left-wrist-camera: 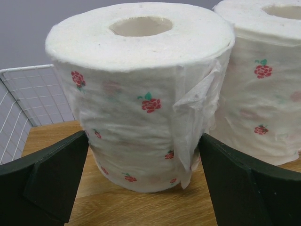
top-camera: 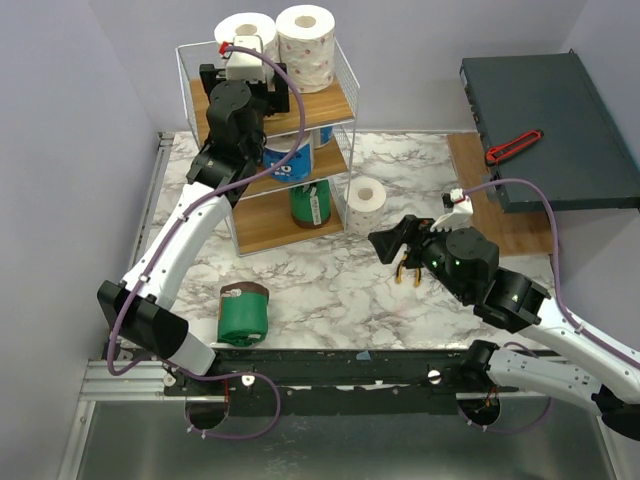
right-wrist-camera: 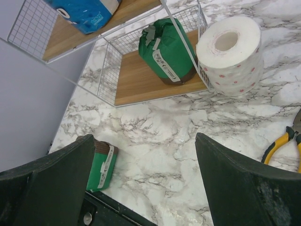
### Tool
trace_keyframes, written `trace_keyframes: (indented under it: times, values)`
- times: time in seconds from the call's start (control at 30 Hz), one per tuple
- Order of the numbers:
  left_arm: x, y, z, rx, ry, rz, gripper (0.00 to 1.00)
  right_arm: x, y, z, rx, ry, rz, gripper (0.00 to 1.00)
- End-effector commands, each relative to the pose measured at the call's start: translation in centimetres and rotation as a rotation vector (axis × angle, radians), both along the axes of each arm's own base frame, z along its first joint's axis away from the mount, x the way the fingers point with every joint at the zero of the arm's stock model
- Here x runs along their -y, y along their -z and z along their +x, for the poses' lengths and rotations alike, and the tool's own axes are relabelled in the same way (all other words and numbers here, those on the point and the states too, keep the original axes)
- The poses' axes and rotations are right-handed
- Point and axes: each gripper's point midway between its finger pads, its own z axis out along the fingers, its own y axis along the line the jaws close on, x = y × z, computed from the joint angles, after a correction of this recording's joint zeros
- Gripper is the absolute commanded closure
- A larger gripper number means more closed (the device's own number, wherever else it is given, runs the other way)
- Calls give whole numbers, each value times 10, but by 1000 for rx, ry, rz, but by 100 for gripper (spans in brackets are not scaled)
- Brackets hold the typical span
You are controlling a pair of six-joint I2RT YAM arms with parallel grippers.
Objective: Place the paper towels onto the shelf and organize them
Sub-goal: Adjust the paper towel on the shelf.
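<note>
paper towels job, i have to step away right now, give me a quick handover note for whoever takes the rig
Left gripper: jaws open either side of the left top roll, not closed on it.
Right gripper: jaws open, empty, above the table.
Done: five rolls on the shelf. Left top roll and right top roll stand upright on the top board, two blue rolls on the middle one, shelved green roll on the bottom one.
Left: loose white roll, upright on the table beside the shelf; loose green roll, lying near the left arm's base.
</note>
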Motion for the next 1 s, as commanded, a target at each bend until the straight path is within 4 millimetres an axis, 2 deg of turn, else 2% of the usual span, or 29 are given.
trace_keyframes:
  times: [0.0, 0.13, 0.37, 0.53, 0.6, 0.67, 0.77, 0.97]
  values:
    - [-6, -4, -14, -2, 27, -43, 2, 6, 5, 1, -10, 29, -7, 10]
    - [-1, -24, -36, 33, 95, -82, 2, 6, 4, 0, -12, 30, 1, 9]
    - [9, -58, -87, 85, 202, -115, 1, 6, 5, -2, -25, 35, 40, 7]
    - [14, -70, -133, 107, 272, -144, 1, 10, 13, 1, -43, 75, 42, 0]
    - [22, -67, -153, 99, 336, -128, 1, 13, 19, 5, -52, 106, 26, 0]
    - [30, -56, -169, 62, 376, -106, 2, 16, 26, 8, -61, 133, 8, 0]
    - [49, -21, -193, -33, 468, -94, 4, 18, 39, 14, -79, 173, -36, 1]
    - [85, 88, -237, -279, 615, -84, 7, 16, 70, 30, -126, 243, -164, 2]
